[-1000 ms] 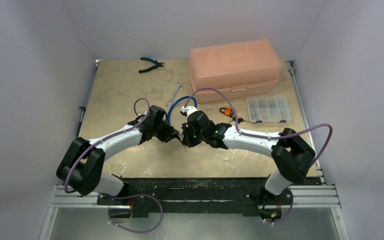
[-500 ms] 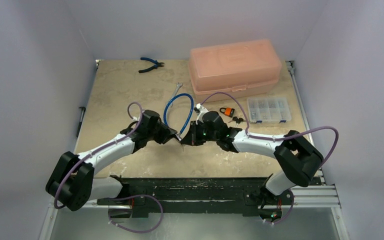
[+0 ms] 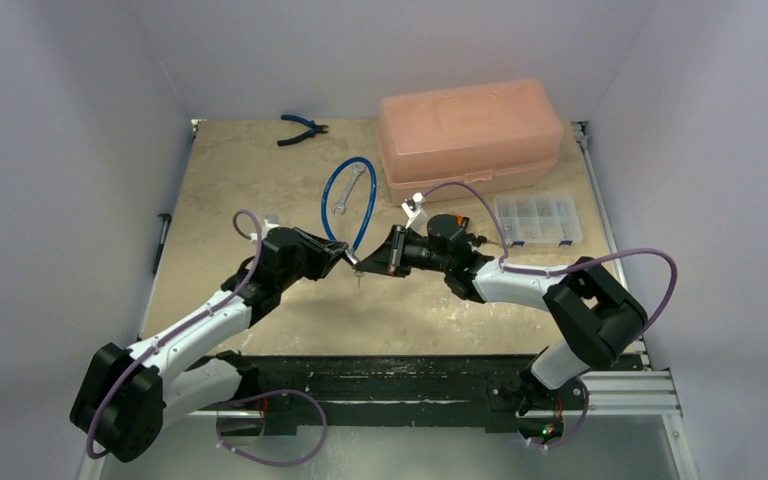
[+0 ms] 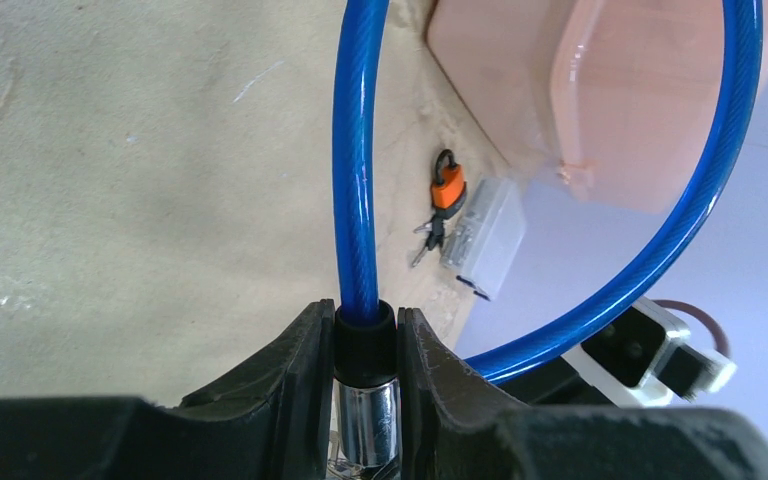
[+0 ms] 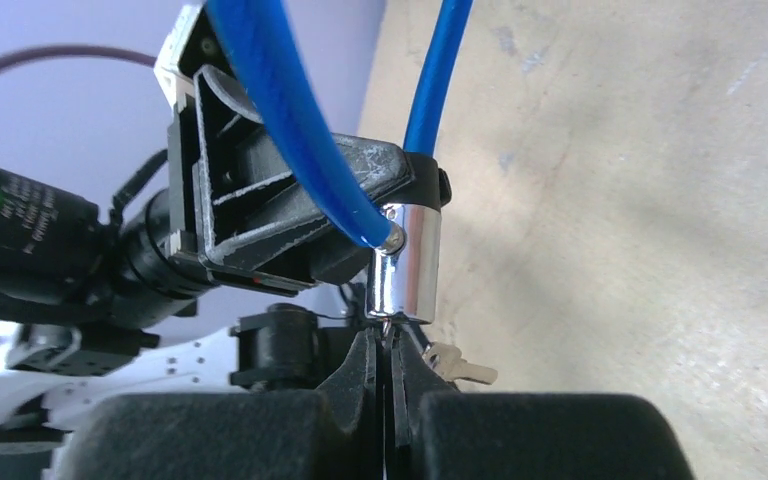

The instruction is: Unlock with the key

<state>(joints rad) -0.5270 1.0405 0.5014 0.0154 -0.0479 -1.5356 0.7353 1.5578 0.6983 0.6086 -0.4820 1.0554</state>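
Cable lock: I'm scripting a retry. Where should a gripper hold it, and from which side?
Pinch the black collar and chrome barrel across their sides, as the left gripper does: that part is rigid, the blue cable flexes, and the far end is left free for the key.

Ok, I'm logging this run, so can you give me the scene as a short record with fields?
held object: blue cable lock with chrome barrel
left hand: shut on the lock's black collar
right hand: shut at the barrel's end, apparently on a small metal key; a spare key hangs beside it
cable end: seated in the barrel's side
on table: orange padlock, pink plastic box, blue-handled pliers
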